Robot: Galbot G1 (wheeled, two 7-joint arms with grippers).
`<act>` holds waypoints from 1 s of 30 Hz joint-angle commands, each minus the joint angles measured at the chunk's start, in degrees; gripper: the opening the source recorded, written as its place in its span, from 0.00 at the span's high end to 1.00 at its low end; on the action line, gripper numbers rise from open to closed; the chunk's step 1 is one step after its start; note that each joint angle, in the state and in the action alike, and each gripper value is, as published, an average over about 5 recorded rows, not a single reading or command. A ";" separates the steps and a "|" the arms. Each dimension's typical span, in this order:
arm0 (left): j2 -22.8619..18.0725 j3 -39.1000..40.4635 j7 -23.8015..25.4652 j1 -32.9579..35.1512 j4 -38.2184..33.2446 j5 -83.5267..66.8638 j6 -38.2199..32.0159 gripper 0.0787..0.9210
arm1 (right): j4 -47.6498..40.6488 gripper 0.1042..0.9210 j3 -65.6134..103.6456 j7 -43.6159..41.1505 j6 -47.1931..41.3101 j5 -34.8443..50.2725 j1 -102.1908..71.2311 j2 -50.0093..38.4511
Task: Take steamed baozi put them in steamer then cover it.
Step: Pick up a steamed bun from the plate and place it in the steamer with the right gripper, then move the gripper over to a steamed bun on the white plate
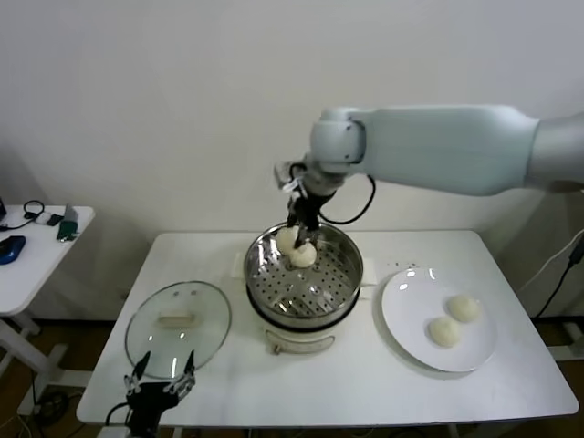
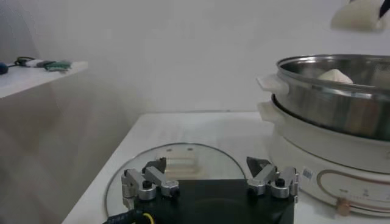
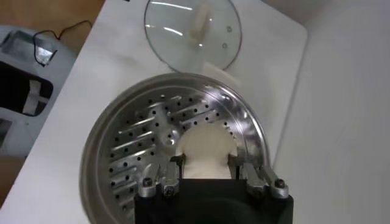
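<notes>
The steamer stands mid-table on its cream base. My right gripper is over its back part, shut on a steamed baozi held above the perforated floor. A second baozi lies in the steamer at the back. Two more baozi lie on the white plate to the right. In the right wrist view the held baozi sits between the fingers. The glass cover lies flat on the table to the left. My left gripper is open, low at its front edge.
A small white side table with cables and small items stands at the far left. In the left wrist view the cover lies just beyond the open left gripper, with the steamer beside it.
</notes>
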 commanded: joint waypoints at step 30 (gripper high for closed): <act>-0.20 1.08 0.59 0.08 -1.57 1.69 1.12 0.12 | -4.26 0.12 -8.06 -16.45 14.04 3.26 15.47 -12.03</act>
